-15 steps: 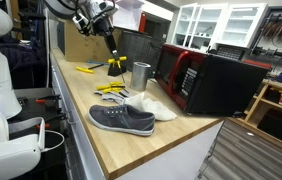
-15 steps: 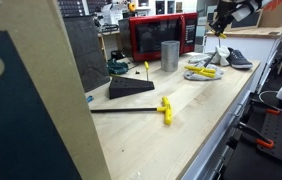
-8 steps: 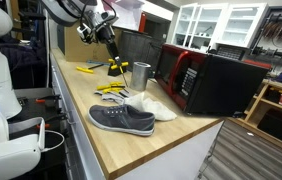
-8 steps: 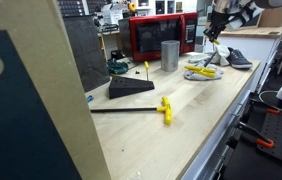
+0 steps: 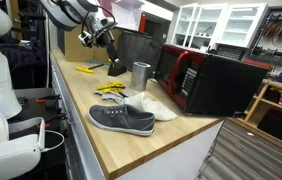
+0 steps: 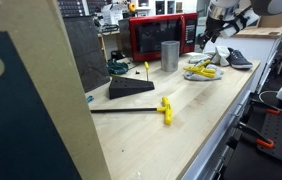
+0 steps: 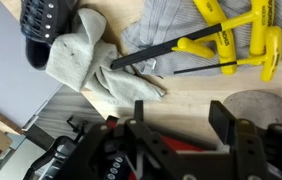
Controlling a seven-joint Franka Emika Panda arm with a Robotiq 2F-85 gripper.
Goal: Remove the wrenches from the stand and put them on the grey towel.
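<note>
On the wooden worktop (image 6: 161, 140), the clearing of the stand is judged to be partly complete. In an exterior view the stand (image 5: 116, 67), a small black block, sits at 9 o'clock of the steel cup (image 5: 141, 73). The end effector (image 5: 99, 33) hangs fairly low, in the other exterior view toward 2 o'clock of the stand and well apart from it. In the wrist view the end effector (image 7: 179, 112) is released: its fingers (image 7: 138, 112) stand apart with nothing between them. Toward 1 o'clock of that view lies the grey towel (image 7: 166, 25), carrying several wrenches (image 7: 221, 40) with yellow T-handles and black shafts. One shaft reaches off the towel's edge toward the pale cloth (image 7: 96, 65), and the shoe (image 7: 46, 25) is at 10 o'clock. A good part of the set appears to be on the towel already. A yellow-handled wrench is still left in the stand. Another yellow-handled tool lies on the bare worktop, well apart from the towel; if it belongs to the set, it remains to be moved.
</note>
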